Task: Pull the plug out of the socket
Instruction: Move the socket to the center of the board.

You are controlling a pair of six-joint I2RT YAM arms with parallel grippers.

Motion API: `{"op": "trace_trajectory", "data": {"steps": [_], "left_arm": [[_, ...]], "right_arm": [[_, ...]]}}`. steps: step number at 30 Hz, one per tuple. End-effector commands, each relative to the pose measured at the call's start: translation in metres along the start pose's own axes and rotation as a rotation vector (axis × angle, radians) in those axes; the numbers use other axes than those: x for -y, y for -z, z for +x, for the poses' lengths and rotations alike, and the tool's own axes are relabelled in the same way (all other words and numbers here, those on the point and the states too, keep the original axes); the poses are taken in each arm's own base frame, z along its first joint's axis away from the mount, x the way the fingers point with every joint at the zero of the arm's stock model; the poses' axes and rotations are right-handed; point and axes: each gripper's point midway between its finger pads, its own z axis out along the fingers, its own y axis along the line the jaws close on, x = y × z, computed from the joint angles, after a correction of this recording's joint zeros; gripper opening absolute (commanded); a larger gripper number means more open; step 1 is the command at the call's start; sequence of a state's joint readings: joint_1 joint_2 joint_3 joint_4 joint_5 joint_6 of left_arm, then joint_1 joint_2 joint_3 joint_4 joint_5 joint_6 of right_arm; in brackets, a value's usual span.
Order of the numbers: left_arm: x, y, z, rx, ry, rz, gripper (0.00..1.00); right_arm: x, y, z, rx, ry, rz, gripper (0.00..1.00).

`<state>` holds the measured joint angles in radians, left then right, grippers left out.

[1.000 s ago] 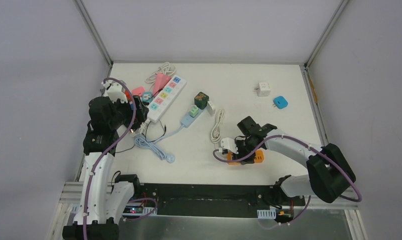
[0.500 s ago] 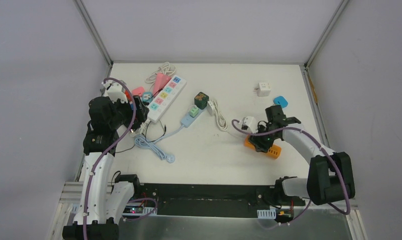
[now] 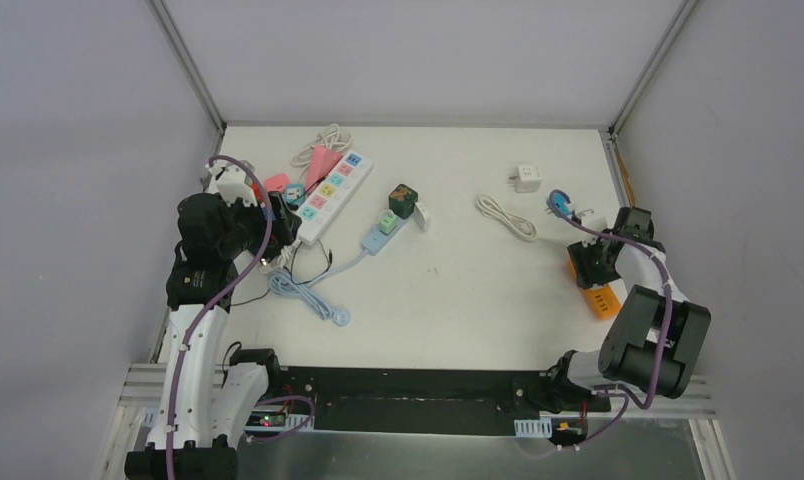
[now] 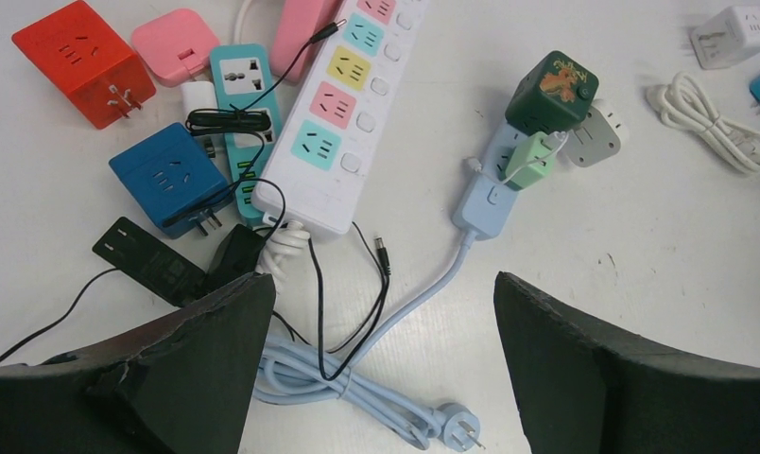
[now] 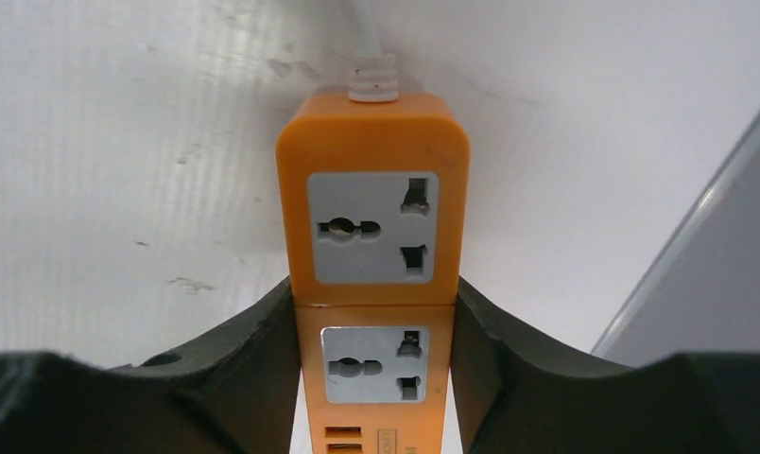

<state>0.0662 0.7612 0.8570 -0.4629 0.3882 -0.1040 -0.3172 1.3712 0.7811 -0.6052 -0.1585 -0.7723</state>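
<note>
At right edge of white table [image 3: 478,300]: right gripper [image 5: 374,295] clamped on rectangular orange plastic power strip [image 5: 374,170].
Left gripper [image 4: 381,293] spread wide, holding nothing, near long white plastic socket strip [image 4: 343,142].

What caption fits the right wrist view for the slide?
Right gripper jaws closed on the orange power strip, its sockets empty.

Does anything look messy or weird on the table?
Yes. Black wires lie tangled over the teal adapter beside the white power strip. The orange power strip, gripped by the right claw, has empty sockets.
</note>
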Motion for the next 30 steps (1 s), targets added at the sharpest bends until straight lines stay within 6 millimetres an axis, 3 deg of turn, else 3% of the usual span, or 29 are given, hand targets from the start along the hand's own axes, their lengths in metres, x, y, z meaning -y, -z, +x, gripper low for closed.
{"op": "trace_trajectory", "data": {"steps": [1,5,10,14,21,30], "left_arm": [[0.010,0.001,-0.016,0.054,-0.007,0.042,0.89],[0.014,-0.002,-0.014,0.045,-0.001,0.074,0.91],[0.024,-0.006,-0.011,0.040,0.012,0.138,0.99],[0.028,-0.014,-0.003,0.005,0.034,0.173,0.99],[0.040,-0.023,0.011,-0.053,0.043,0.250,0.99],[0.067,-0.027,0.031,-0.116,0.004,0.384,0.98]], "right_arm": [[0.038,0.007,-0.006,0.034,-0.113,0.149,0.11],[0.046,0.006,-0.001,0.024,-0.139,0.162,0.12],[0.041,0.008,0.001,0.041,-0.176,0.129,0.60],[0.032,0.014,-0.005,0.092,-0.152,0.096,0.81],[0.017,0.043,-0.033,0.237,-0.087,0.038,0.92],[-0.072,0.142,-0.100,0.573,0.117,-0.367,0.94]]}}
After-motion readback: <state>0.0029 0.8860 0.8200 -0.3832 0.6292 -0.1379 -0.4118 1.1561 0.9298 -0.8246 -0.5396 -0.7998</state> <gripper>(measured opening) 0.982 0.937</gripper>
